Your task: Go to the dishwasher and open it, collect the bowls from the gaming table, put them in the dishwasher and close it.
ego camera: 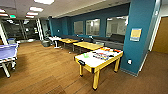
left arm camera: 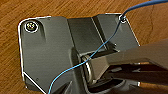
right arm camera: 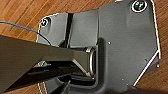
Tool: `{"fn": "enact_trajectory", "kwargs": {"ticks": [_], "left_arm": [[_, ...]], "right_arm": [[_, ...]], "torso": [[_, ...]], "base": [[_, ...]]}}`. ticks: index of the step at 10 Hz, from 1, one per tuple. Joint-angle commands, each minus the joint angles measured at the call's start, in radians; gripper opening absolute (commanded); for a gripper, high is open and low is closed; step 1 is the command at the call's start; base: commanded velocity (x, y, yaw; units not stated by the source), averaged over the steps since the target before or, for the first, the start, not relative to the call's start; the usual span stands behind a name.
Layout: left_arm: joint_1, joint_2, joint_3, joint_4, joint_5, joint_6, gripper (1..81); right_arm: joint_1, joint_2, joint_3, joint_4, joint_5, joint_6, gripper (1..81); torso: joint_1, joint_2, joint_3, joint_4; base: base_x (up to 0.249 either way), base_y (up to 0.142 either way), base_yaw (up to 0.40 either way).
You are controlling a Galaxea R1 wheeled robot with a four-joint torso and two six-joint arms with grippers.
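— Fingers on either arm: apart or together?

— Couldn't tell; both wrist views caught just the robot's own dark plate and bar above the wooden floor (left arm camera: 75,7).

— Where was the gaming table (ego camera: 93,63) relative to them?

— Well away from both arms, ahead across the floor, beside the teal pillar (ego camera: 140,37). It had a white top and yellow legs.

— And the bowls?

— A lime-green bowl (ego camera: 86,55) sat on the white top, near the colourful board game boxes (ego camera: 103,55). The dark one I couldn't make out.
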State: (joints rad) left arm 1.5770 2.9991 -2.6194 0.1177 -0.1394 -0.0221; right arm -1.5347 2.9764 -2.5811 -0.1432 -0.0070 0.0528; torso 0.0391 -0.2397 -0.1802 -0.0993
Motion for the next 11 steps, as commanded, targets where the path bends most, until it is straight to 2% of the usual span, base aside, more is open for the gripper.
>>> {"fn": "enact_trajectory", "kwargs": {"ticks": [1,11], "left_arm": [[-0.044,-0.008,0.001,0.013,0.043,0.007,81.1],[-0.044,-0.006,0.002,0.013,0.043,0.007,81.1]], "right_arm": [[0.057,0.005,0.009,-0.009,-0.048,-0.002,81.1],[0.058,0.006,0.003,-0.009,-0.047,-0.002,81.1]], "torso": [[0.0,0.0,0.0,0.0],[0.0,0.0,0.0,0.0]], "base": [[0.166,0.075,0.0],[0.166,0.075,0.0]]}}
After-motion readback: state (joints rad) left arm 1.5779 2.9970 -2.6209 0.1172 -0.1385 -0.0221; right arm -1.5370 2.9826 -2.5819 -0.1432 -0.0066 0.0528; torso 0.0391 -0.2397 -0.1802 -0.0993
